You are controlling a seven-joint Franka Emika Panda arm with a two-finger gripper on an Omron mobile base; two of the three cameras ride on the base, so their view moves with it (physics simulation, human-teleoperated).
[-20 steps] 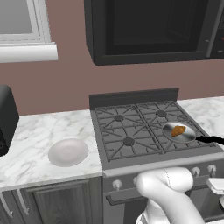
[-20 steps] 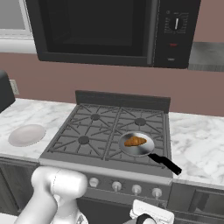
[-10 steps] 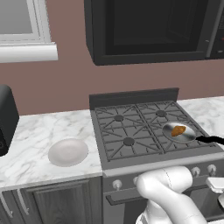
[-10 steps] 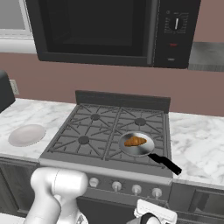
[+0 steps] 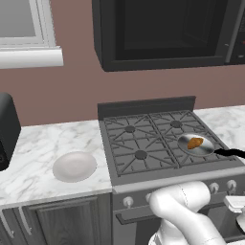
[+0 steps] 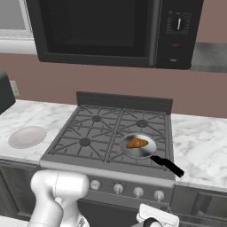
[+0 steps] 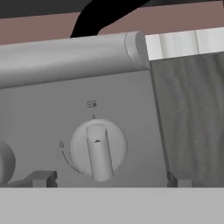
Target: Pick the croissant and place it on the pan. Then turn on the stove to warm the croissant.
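Observation:
The croissant point(image 6: 137, 143) point(image 5: 194, 142) lies in the pan point(image 6: 141, 151) point(image 5: 203, 148), which sits on the front right burner of the stove point(image 6: 95, 133) point(image 5: 139, 143). The pan's black handle point(image 6: 168, 166) sticks out over the stove's front edge. My gripper point(image 7: 109, 179) is low in front of the stove's control panel. It is open, with its fingertips point(image 7: 41, 178) wide apart to either side of a silver knob point(image 7: 98, 148) and not touching it. The knob's bar points straight up. In the right base view the hand point(image 6: 156, 218) hangs just below the rightmost knob point(image 6: 158, 194).
A white plate point(image 6: 27, 136) point(image 5: 74, 166) rests on the marble counter point(image 5: 33, 153) left of the stove. A black microwave point(image 6: 111, 31) hangs above it. A dark appliance point(image 5: 7, 129) stands at the far left. Dark cabinet fronts point(image 7: 192, 122) flank the stove.
In the right base view the hand has shifted slightly right below the knob row. Croissant and pan have not moved.

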